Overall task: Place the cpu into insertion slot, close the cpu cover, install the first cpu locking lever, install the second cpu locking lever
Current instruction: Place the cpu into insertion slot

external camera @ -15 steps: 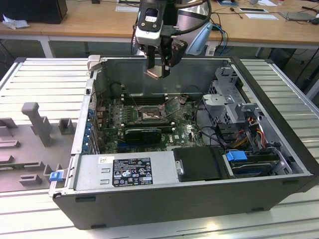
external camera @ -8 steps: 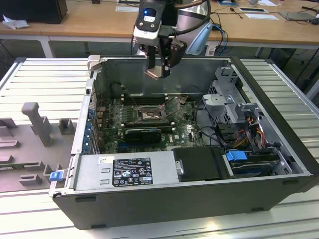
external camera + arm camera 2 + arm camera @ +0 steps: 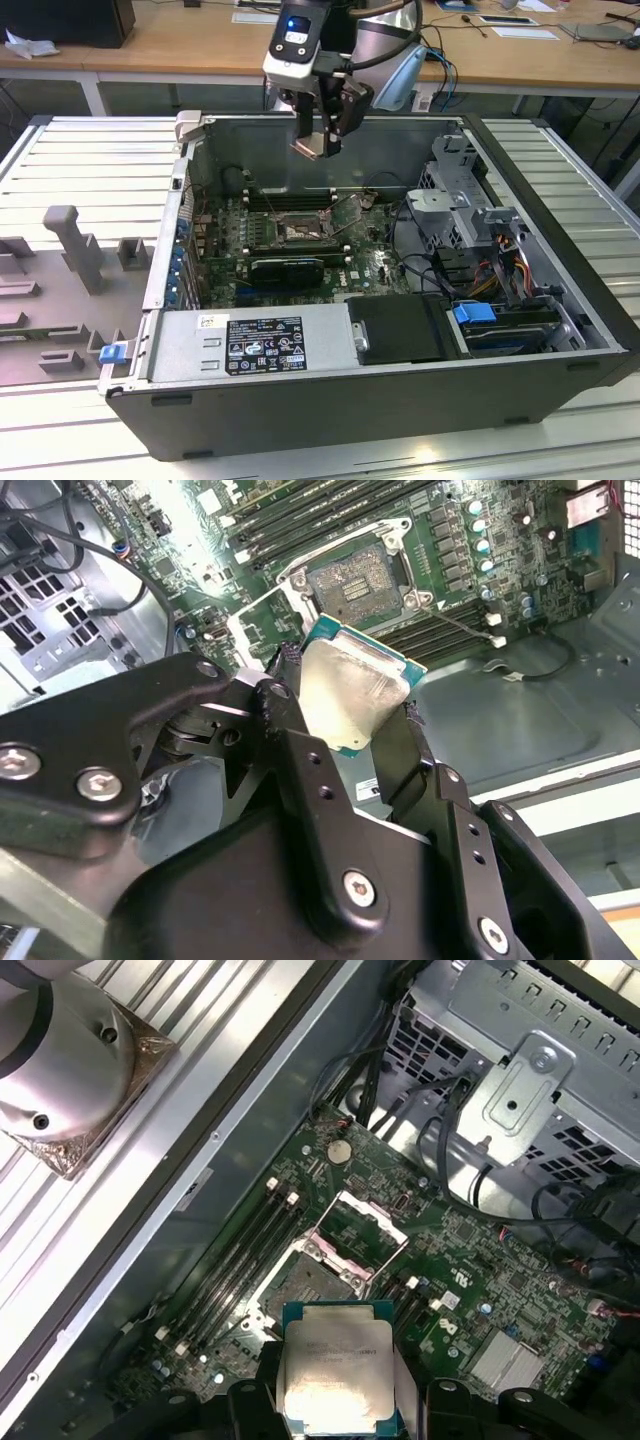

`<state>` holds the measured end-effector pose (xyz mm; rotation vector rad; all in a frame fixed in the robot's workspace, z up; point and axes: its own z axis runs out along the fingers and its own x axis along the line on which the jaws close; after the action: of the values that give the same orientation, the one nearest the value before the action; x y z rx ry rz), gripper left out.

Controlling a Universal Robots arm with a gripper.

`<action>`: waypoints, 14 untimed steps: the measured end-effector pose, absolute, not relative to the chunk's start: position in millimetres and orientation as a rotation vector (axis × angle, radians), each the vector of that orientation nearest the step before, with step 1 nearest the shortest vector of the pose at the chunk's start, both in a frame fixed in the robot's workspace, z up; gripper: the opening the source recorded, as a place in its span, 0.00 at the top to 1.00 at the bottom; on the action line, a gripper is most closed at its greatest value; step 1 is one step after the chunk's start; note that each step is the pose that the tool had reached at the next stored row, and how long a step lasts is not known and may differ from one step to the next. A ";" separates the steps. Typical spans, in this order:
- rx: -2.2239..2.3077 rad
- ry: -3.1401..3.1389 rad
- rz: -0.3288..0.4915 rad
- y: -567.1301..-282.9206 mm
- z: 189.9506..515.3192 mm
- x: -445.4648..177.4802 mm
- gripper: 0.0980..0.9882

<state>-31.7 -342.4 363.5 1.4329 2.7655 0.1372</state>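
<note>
The black two-finger gripper is clamped on the cpu, a small flat square chip with a pale silver-grey metal top and a green edge. One finger presses each of two opposite edges, so the chip's top face and its remaining edges stay clear of the pads. In the exterior view the gripper hangs above the open dark-grey computer case, well above the green motherboard, with the chip tilted rather than level.

The insertion slot, a square socket with a dark frame and brownish pin field, lies apart from the chip and is unoccupied. The cpu cover, a thin shiny silver frame with a cut-out centre, stands swung up off the socket on its hinge side, leaving the pin field exposed for a chip to go in from above. The long black memory slots run alongside the socket.

Judgement: first step in progress; chip carried but not seated, cover not yet closed. Lever positions cannot be made out.
</note>
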 end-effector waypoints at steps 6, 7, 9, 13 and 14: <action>1.485 2.736 0.136 -342.4 363.3 -31.7 0.52; 1.496 2.729 0.136 -342.4 363.3 -31.7 0.52; 1.519 2.716 0.136 -342.4 363.3 -31.7 0.52; 1.563 2.689 0.135 -342.4 363.2 -31.7 0.52; 1.575 2.682 0.135 -342.4 363.2 -31.7 0.52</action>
<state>-31.7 -342.4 363.2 1.5747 2.6821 0.1348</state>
